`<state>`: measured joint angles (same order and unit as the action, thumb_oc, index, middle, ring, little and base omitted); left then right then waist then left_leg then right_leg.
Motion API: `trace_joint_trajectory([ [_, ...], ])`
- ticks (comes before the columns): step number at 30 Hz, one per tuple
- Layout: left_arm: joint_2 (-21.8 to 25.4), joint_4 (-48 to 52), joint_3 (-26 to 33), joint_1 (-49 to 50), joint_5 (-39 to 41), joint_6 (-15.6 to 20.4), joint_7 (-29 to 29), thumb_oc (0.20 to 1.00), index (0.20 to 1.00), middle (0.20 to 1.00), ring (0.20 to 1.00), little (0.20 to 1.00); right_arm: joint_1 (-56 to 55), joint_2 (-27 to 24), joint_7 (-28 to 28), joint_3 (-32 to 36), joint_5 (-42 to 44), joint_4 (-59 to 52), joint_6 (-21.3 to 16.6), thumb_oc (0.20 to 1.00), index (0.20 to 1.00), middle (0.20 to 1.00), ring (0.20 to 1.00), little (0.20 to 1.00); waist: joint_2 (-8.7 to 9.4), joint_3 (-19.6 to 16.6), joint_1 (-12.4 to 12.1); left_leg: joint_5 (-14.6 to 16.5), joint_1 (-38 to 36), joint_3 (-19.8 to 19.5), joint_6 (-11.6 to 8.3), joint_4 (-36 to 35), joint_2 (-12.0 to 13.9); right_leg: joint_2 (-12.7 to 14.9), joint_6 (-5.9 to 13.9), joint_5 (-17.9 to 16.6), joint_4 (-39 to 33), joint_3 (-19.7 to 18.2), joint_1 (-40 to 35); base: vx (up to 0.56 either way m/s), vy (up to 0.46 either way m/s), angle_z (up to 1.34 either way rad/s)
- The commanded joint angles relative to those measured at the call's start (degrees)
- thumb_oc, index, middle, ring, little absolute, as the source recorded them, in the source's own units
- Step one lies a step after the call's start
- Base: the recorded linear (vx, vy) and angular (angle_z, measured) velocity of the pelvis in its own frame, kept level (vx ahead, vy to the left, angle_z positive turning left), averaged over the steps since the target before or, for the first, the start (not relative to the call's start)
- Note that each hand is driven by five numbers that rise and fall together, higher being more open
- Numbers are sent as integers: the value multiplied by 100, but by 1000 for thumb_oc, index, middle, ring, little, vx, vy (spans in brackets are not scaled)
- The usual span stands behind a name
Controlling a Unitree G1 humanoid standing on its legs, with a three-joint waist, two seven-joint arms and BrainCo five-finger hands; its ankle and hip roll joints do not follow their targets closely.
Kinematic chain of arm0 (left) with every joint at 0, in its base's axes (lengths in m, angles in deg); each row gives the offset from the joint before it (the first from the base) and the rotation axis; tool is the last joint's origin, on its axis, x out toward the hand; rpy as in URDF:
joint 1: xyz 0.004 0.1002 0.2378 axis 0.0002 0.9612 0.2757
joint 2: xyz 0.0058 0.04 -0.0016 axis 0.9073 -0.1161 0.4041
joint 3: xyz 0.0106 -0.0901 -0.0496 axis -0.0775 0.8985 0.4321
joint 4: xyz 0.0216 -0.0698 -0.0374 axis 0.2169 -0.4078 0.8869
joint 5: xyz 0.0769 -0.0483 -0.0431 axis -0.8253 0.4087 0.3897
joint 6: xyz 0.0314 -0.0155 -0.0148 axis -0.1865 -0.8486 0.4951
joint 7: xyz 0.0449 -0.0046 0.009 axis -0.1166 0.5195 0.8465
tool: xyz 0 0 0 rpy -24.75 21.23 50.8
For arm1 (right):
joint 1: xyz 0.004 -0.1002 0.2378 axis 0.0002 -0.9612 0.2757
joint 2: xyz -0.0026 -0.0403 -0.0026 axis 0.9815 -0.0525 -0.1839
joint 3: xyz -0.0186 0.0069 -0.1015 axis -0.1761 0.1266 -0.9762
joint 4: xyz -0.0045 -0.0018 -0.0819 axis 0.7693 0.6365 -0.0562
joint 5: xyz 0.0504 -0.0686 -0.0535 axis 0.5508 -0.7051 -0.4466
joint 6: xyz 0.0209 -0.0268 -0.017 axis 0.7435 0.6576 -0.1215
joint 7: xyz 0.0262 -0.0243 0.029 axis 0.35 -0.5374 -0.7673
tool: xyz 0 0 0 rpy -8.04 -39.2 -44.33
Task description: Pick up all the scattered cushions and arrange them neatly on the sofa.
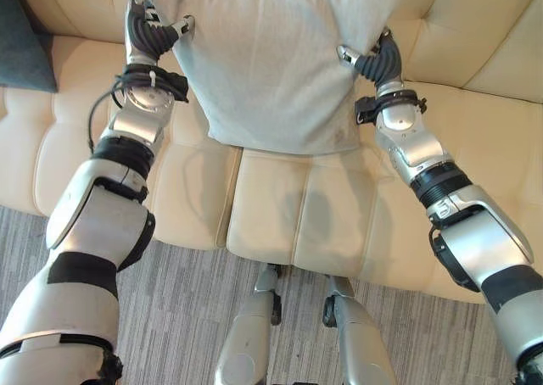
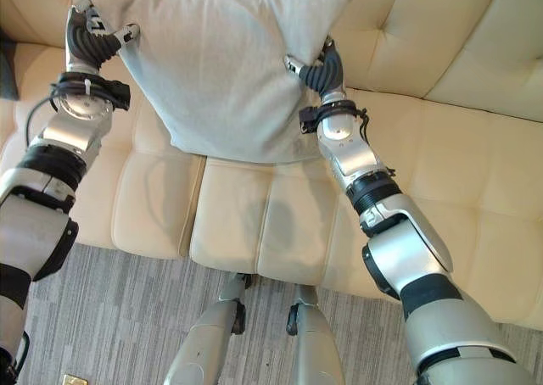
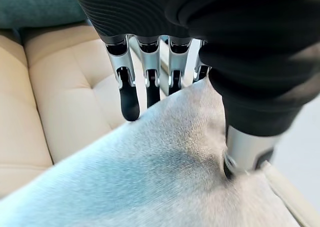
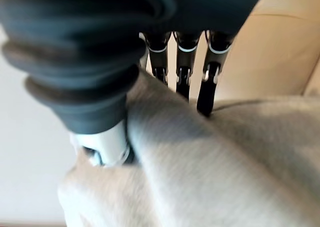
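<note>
Two hands pinch one pale grey cushion (image 1: 271, 63) by its side edges, holding it against the cream sofa (image 1: 288, 224) backrest. Left hand (image 1: 146, 30) and right hand (image 1: 373, 60) each press thumb against fingers through the fabric. Its top corners are cut off. A dark teal cushion (image 1: 21, 37) lies partly cropped at left.

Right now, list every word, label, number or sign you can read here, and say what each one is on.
There is no readable text.
Grey cushion, pinched at its edges by the left hand and the right hand: a faint small mark near its lower corner, too small to read.
Cream sofa: no print.
Teal cushion at the sofa's left end: no print.
</note>
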<state>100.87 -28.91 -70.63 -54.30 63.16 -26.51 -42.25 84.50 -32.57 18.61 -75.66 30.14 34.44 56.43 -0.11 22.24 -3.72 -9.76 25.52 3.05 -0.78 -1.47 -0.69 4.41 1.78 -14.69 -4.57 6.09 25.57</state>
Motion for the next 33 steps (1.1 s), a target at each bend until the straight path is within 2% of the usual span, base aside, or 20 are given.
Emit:
trace_joint_trajectory([
  [1, 509, 545, 35, -435, -189, 343, 123, 1000, 1000, 1000, 1000, 1000, 649, -143, 83, 92, 44, -256, -588, 1000, 1000, 1000, 1000, 1000, 85, -138, -47, 833, -13, 18, -173, 468, -221, 533, 995, 442, 389, -204, 185, 28, -4, 7],
  [2, 757, 808, 101, -223, -224, 446, 154, 1000, 1000, 1000, 1000, 1000, 647, -520, 116, 139, -15, -328, -584, 1000, 1000, 1000, 1000, 1000, 125, -160, -46, 834, -28, 6, -178, 448, -225, 522, 1007, 439, 356, -199, 170, 31, 1, 6],
  [5, 1153, 1875, 441, 421, -252, 632, 245, 1000, 1000, 1000, 1000, 1000, 266, -1021, 191, 382, -83, -794, -596, 1000, 1000, 1000, 1000, 1000, 151, -227, -56, 860, -136, 1, -191, 366, -222, 501, 1013, 478, 318, -191, 72, 55, 12, 3],
  [6, 1296, 2241, 638, 759, -263, 711, 255, 1000, 1000, 1000, 1000, 1000, 57, -1199, 195, 494, -146, -1053, -610, 1000, 1000, 1000, 1000, 1000, 183, -265, -41, 826, -143, 0, -190, 324, -245, 514, 1008, 463, 304, -183, 67, 56, 7, 1],
  [7, 1422, 2878, 1114, 1491, -255, 792, 263, 1000, 1000, 1000, 1000, 1000, -471, -1423, 200, 725, -348, -1633, -598, 1000, 1000, 1000, 1000, 1000, 209, -324, -1, 843, -253, 22, -192, 278, -243, 520, 999, 486, 294, -171, -9, 0, 0, 0],
  [10, 1442, 3322, 1513, 2128, -254, 806, 233, 1000, 1000, 1000, 1000, 1000, -931, -1545, 186, 930, -497, -2036, -548, 1000, 1000, 1000, 1000, 1000, 210, -388, 35, 866, -344, 22, -190, 255, -243, 524, 993, 515, 292, -155, -84, 11, 0, 0],
  [11, 1326, 3779, 2092, 2965, -105, 884, 113, 1000, 1000, 1000, 1000, 1000, -1665, -1706, 91, 1324, -711, -2535, -542, 1000, 1000, 1000, 1000, 1000, 270, -404, 73, 921, -439, 51, -184, 278, -240, 545, 973, 547, 296, -145, -176, 0, 0, 0],
  [13, 1221, 4152, 2478, 3591, -152, 870, 50, 1000, 1000, 1000, 1000, 1000, -2266, -1751, -3, 1557, -882, -2909, -485, 1000, 1000, 1000, 1000, 1000, 288, -479, 116, 969, -529, 55, -175, 295, -236, 547, 960, 578, 281, -143, -281, 17, -15, 2],
  [14, 928, 4682, 2961, 4492, -54, 875, -168, 1000, 1000, 1000, 1000, 1000, -3288, -1703, -231, 1951, -1139, -3482, -449, 1000, 1000, 1000, 1000, 1000, 366, -526, 159, 1028, -637, 74, -158, 335, -214, 554, 936, 608, 274, -102, -399, 36, -31, 5],
  [15, 911, 4785, 3011, 4639, -69, 840, -174, 1000, 1000, 1000, 1000, 1000, -3425, -1683, -236, 1982, -1166, -3591, -409, 1000, 1000, 1000, 1000, 1000, 361, -574, 166, 1037, -662, 71, -159, 334, -213, 552, 936, 610, 260, -96, -432, 38, -42, 2],
  [17, 635, 5238, 3416, 5539, -109, 778, -423, 1000, 1000, 1000, 1000, 1000, -4467, -1600, -543, 2358, -1429, -4056, -385, 1000, 1000, 1000, 1000, 1000, 455, -651, 224, 1110, -823, 85, -129, 349, -180, 554, 929, 643, 227, -81, -593, 76, -34, -9],
  [18, -55, 5658, 3868, 7740, -606, 281, -1225, 1000, 1000, 1000, 1000, 1000, -6974, -796, -1347, 2999, -1686, -4494, -203, 1000, 1000, 1000, 1000, 1000, 567, -985, 417, 1229, -1461, 183, -50, 227, -117, 441, 952, 690, 190, -163, -1076, 83, 2, -25],
  [19, -274, 5494, 3888, 8015, -540, 171, -1354, 1000, 1000, 1000, 1000, 1000, -7249, -613, -1462, 2979, -1683, -4354, -154, 1000, 1000, 1000, 1000, 1000, 598, -1052, 462, 1217, -1585, 222, -26, 189, -143, 413, 955, 662, 186, -237, -1139, 67, 22, -35],
  [20, -273, 5494, 3889, 8016, -540, 170, -1354, 1000, 1000, 1000, 1000, 1000, -7250, -612, -1462, 2979, -1683, -4355, -154, 1000, 1000, 1000, 1000, 1000, 600, -1057, 462, 1213, -1582, 223, -26, 186, -145, 414, 955, 660, 186, -238, -1134, -64, 59, -59],
  [22, -855, 4934, 3960, 8741, -588, -77, -1566, 1000, 1000, 1000, 1000, 1000, -7956, -256, -1757, 2807, -1962, -3837, 18, 1000, 1000, 1000, 1000, 1000, 653, -1066, 505, 1290, -1931, 275, 37, 167, -139, 298, 976, 680, 228, -396, -1311, -120, 52, -64],
  [25, -1070, 4352, 3971, 9060, -622, -166, -1716, 1000, 1000, 1000, 1000, 1000, -8204, -109, -1959, 2530, -2254, -3309, 115, 1000, 1000, 1000, 1000, 1000, 720, -1012, 540, 1209, -1995, 354, 86, 122, -101, 236, 1066, 455, 531, -533, -1135, -228, -13, -53],
  [28, -1051, 3947, 3773, 9056, -703, -204, -1795, 1000, 1000, 1000, 1000, 1000, -8264, -29, -1909, 2293, -2429, -2870, 70, 1000, 1000, 1000, 1000, 1000, 574, -858, 436, 933, -1824, 410, 85, 205, 191, 151, 905, 1146, 1753, -301, -1209, -394, -39, -39],
  [30, -1005, 3817, 3656, 8991, -782, -213, -1780, 1000, 1000, 1000, 1000, 1000, -8313, 23, -1861, 2254, -2446, -2706, 60, 1000, 1000, 1000, 1000, 1000, 473, -909, 398, 780, -1742, 388, 58, 154, 313, 144, 757, 1508, 2464, -297, -1394, -272, -36, -19],
  [31, -1005, 3814, 3654, 8986, -782, -212, -1779, 1000, 1000, 1000, 1000, 1000, -8310, 23, -1861, 2256, -2446, -2703, 57, 1000, 1000, 1000, 1000, 1000, 471, -919, 395, 770, -1725, 390, 56, 152, 317, 140, 754, 1499, 2464, -299, -1375, -295, -109, 12],
  [33, -960, 3845, 3522, 8949, -822, -226, -1762, 1000, 1000, 1000, 1000, 1000, -8337, 151, -1830, 2240, -2313, -2529, 50, 1000, 1000, 1000, 1000, 1000, 440, -1088, 340, 562, -1553, 324, -35, 98, 365, 38, 709, 1650, 3118, -458, -1817, -297, -188, 21],
])
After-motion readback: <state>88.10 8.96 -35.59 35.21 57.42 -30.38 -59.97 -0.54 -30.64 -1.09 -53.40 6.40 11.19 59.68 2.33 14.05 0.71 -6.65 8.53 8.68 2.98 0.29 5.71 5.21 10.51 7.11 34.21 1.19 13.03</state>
